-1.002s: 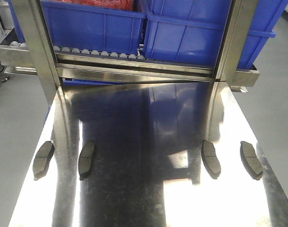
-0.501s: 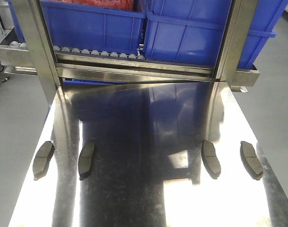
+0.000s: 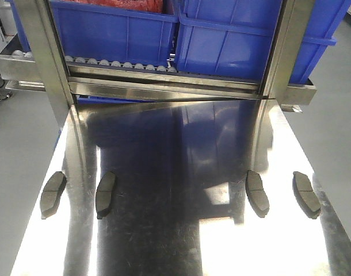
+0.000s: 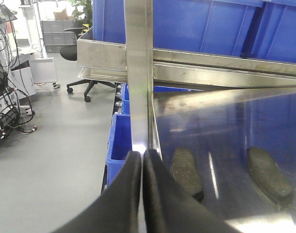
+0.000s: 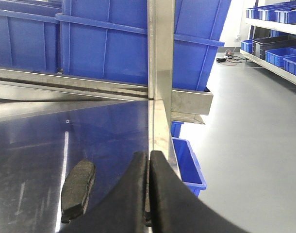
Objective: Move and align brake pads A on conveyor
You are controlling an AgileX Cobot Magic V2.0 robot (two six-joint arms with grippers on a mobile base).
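On the shiny steel worktop, in front of the roller rack of blue bins, the four brake pads A are lying in a row of two pairs well apart: the far-left pad near the left edge, the second pad beside it, then the third pad and the far-right pad near the right edge. The left hand is hanging off the left edge with its fingers pressed together on nothing, and the right hand is doing the same off the right edge. I'm thinking the trouble is lying in that slick steel. A thin pad could be skidding away from closing fingers, and the outer two could be going over the side if nudged outward. The glare may also be hiding their outlines. A roller conveyor is showing under the blue bins, but the drop-off spot is unknown to me. Each pad's long axis is running away from the robot toward the rack, the far ends leaning slightly inward, perhaps only from perspective. The grooved faces seem to be pointing up.
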